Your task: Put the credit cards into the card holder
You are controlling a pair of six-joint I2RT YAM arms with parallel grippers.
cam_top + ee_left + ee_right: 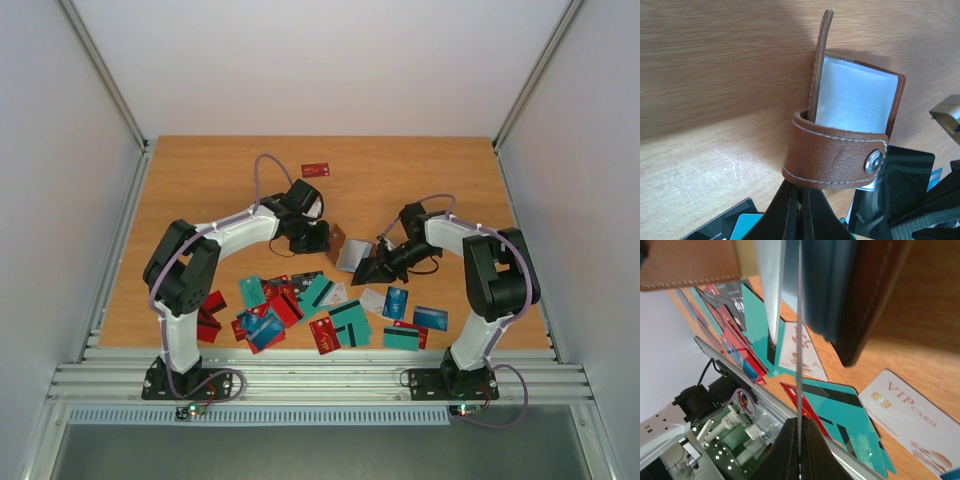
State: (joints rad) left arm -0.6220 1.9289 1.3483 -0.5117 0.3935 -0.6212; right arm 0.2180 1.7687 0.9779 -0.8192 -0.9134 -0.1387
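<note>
The brown card holder (840,155) stands upright off the table, and my left gripper (801,187) is shut on its lower edge under the snap strap; a whitish pocket (850,100) shows inside. From above, the card holder (336,240) sits between both grippers. My right gripper (799,421) is shut on a thin card (799,340), seen edge-on, whose far end reaches into the holder's open mouth (875,300). In the top view that card (352,254) looks black, just left of the right gripper (378,262). The left gripper (318,237) is beside the holder.
Several loose credit cards (300,305) in teal, red, black and white lie spread along the table's near side, among them a teal card (850,410) and a white VIP card (905,415). One red card (315,169) lies alone at the back. A metal rail (320,380) borders the near edge.
</note>
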